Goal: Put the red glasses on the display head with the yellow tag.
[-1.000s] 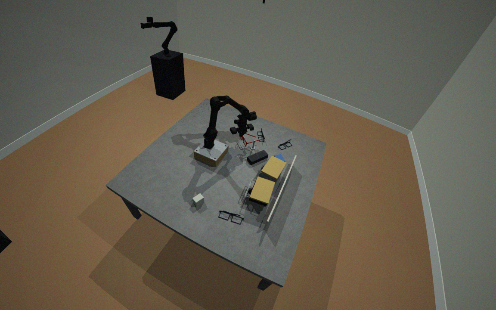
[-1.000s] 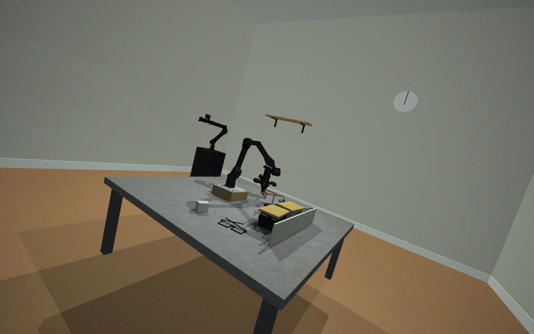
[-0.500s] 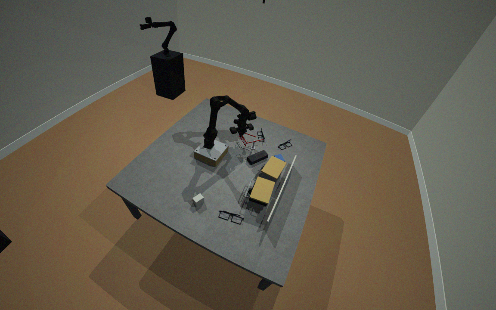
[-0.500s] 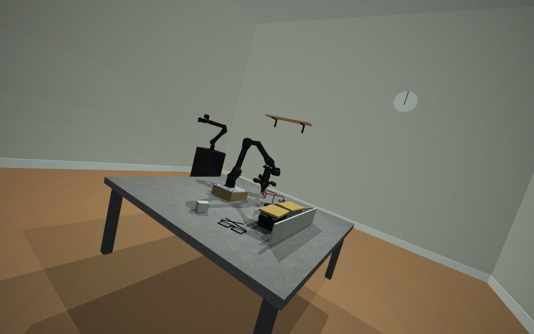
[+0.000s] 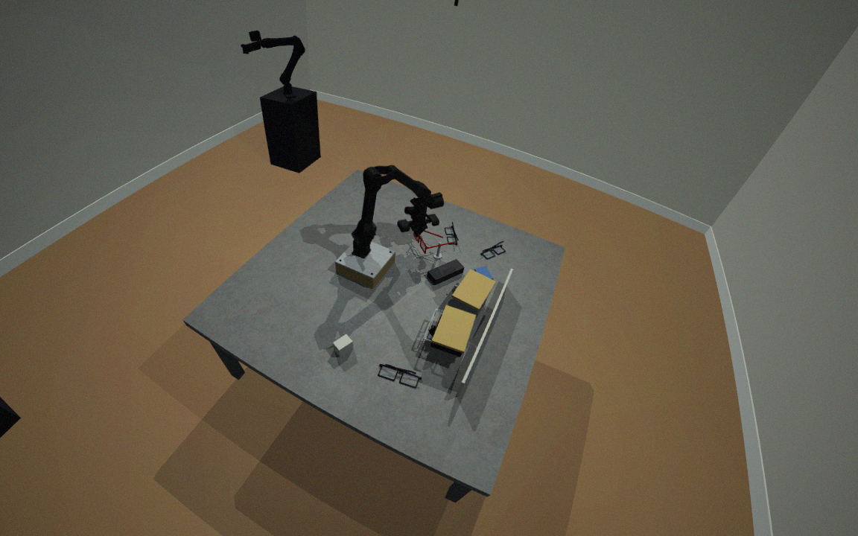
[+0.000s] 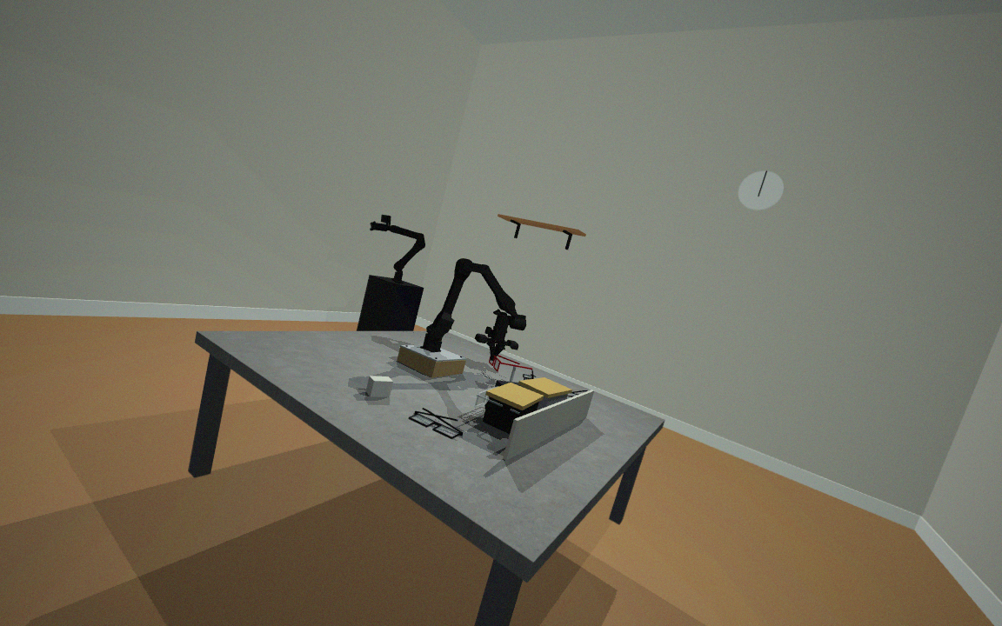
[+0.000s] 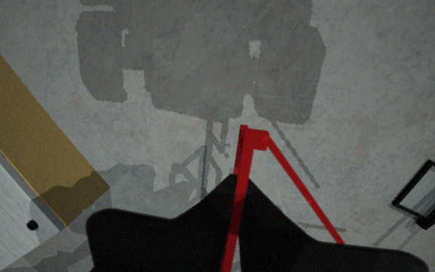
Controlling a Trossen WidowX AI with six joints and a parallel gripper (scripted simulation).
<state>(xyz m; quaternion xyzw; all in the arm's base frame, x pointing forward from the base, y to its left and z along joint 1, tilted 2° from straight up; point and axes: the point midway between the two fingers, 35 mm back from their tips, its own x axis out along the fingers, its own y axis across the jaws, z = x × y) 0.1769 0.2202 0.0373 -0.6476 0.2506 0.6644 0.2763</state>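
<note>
My gripper (image 5: 418, 233) (image 6: 493, 358) (image 7: 237, 181) is shut on the red glasses (image 5: 441, 246) (image 6: 516, 362) (image 7: 257, 140). It holds them at the front frame, above the table, with the temples unfolded and extending away from the fingers. In the wrist view the fingers hide part of them. Two display heads, dark below flat yellowish tops, stand side by side: the nearer head (image 5: 453, 327) (image 6: 515, 395) and the farther head (image 5: 473, 288) (image 6: 545, 387). The held glasses are well away from both. I cannot make out a yellow tag or the faces.
A white upright panel (image 5: 487, 326) (image 6: 551, 424) stands beside the heads. A dark case (image 5: 445, 272) lies between the gripper and heads. Black glasses (image 5: 455, 235) (image 7: 425, 223) lie near the gripper. A white cube (image 5: 342, 343) (image 6: 379, 387) sits nearer the table's front. A small pale stand (image 5: 438, 254) is below the red glasses.
</note>
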